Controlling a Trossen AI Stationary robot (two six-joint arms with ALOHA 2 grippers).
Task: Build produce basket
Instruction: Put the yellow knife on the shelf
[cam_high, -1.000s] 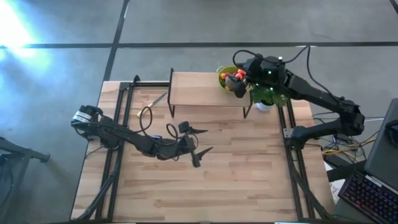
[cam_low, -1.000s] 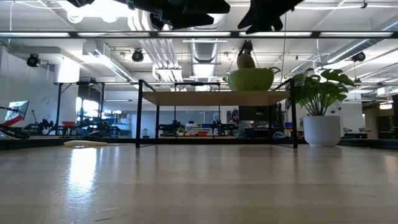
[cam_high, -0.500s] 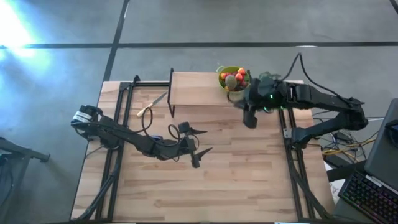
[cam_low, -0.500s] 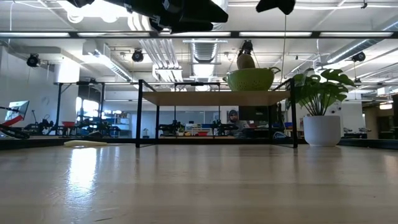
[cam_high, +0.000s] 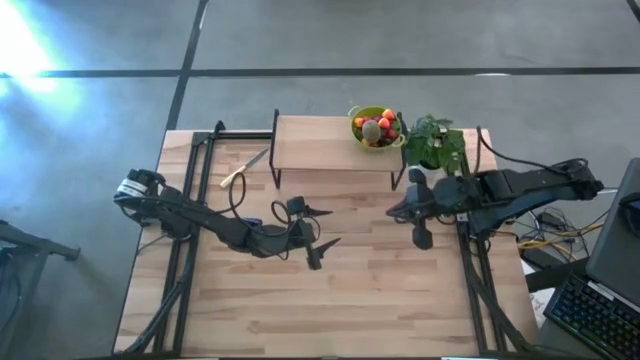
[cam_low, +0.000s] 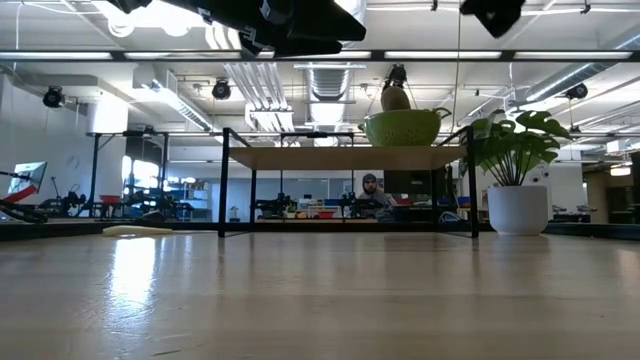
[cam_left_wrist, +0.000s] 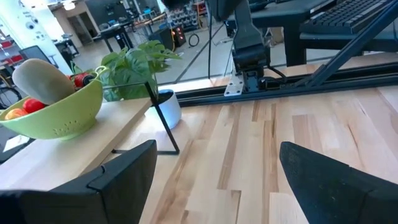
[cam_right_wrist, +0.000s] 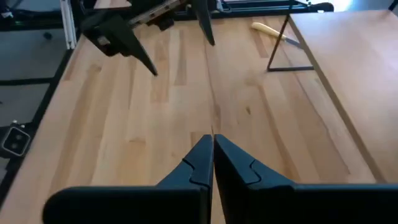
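The lime-green produce basket (cam_high: 376, 127) stands on the far right end of the raised wooden shelf (cam_high: 325, 143). It holds small red and orange fruits (cam_left_wrist: 81, 79) and a brownish-green oval fruit (cam_left_wrist: 37, 78) that sticks up above its rim (cam_low: 395, 98). My right gripper (cam_high: 398, 212) hangs shut and holding nothing above the table's right side, nearer than the shelf, and points toward the left edge (cam_right_wrist: 212, 149). My left gripper (cam_high: 330, 227) hovers open over the table's middle and points toward the right edge.
A leafy plant in a white pot (cam_high: 435, 145) stands on the table right of the basket (cam_low: 517, 205). A yellow-handled knife (cam_high: 245, 167) lies left of the shelf. Black frame rails run along both table sides. Bare wood lies between the two grippers.
My right gripper has left its place over the basket. It has swung toward the table's near edge along the right side, sunk a little and turned toward the left edge. The basket and its fruits stay where they were, and now show uncovered from above.
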